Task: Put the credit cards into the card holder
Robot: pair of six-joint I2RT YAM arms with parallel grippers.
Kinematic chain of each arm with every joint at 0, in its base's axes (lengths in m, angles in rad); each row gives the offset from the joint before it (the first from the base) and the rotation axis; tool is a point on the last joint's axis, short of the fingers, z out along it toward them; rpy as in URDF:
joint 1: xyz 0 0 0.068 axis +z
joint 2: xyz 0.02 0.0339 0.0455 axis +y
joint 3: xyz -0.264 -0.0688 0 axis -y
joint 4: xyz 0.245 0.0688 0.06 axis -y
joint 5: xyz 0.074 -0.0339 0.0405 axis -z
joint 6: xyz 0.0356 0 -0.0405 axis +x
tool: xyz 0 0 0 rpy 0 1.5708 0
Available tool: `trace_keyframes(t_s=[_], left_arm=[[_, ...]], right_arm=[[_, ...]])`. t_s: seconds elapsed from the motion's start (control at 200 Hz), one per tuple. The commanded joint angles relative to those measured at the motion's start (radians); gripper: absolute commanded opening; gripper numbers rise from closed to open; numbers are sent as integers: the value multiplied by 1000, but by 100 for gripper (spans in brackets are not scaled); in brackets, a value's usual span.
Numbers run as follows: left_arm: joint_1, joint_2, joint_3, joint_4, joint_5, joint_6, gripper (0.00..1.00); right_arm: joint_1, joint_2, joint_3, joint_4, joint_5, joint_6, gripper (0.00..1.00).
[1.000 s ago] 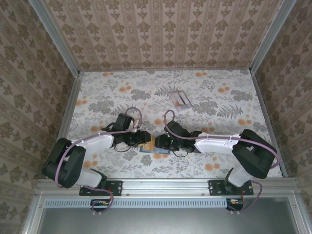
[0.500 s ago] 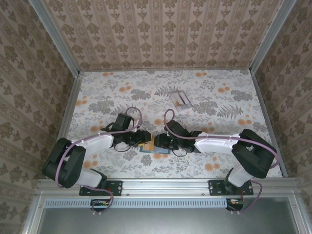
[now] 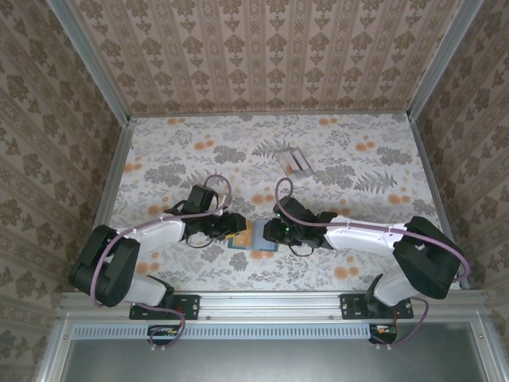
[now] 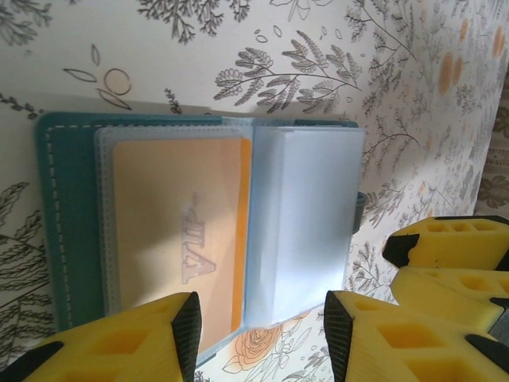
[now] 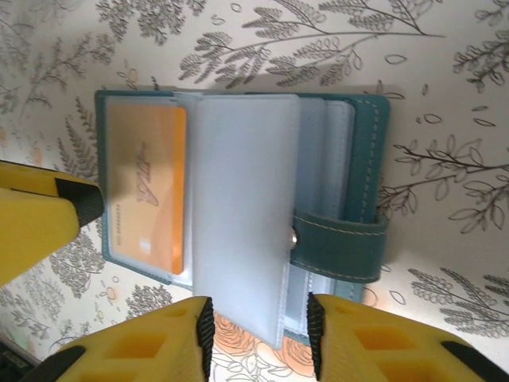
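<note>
The card holder (image 3: 253, 239) lies open near the front edge, its teal cover (image 4: 67, 231) down and its strap (image 5: 340, 243) out to one side. An orange-yellow credit card (image 4: 179, 231) sits in a clear pocket (image 5: 147, 187). A pale pocket leaf (image 5: 242, 199) stands up from the middle. My left gripper (image 4: 261, 330) is open, and the leaf's lower edge (image 4: 306, 231) lies between its fingers without touching them. From the other side my right gripper (image 5: 259, 334) is open astride the same leaf. Pale credit cards (image 3: 296, 161) lie at the back of the table.
Both grippers (image 3: 232, 226) (image 3: 272, 231) face each other closely over the holder. The right gripper's yellow fingers (image 4: 449, 255) show beside the holder in the left wrist view. Patterned walls (image 3: 270, 56) close in the floral table (image 3: 175, 151) on three sides.
The right arm has shifted a little to the right, its forearm lying lower. The left arm, the holder and the pale cards have stayed put.
</note>
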Motion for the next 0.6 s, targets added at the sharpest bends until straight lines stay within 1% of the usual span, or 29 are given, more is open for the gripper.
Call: trace_keyframes(t_s=[0.0, 0.29, 0.595], left_arm=[[5, 2, -11, -30, -21, 26, 48], [5, 5, -9, -38, -24, 31, 48], [7, 8, -9, -38, -26, 37, 48]], right_arm=[[11, 15, 29, -49, 11, 13, 41], [15, 61, 56, -14, -12, 16, 37], [15, 103, 75, 6, -43, 16, 38]])
